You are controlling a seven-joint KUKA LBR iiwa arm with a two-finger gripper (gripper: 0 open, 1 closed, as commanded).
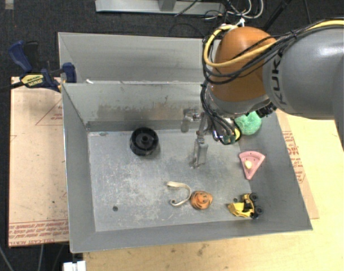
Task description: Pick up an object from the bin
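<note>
Your hand (pixel 197 151) hangs mid-frame over bare bin (pixel 132 219) floor, opening impossible to judge, nothing visibly held; drop here and you'll likely hit metal, missing the pink wedge (pixel 251 164).

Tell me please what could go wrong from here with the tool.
1. The tool is above bare bin floor, between the black round cap and the pink wedge; closing here would probably catch nothing.
2. The green fuzzy ball lies partly under the arm, so it might get pushed.
3. The cream hook and orange disc lie close together; one could drag the other.
</note>
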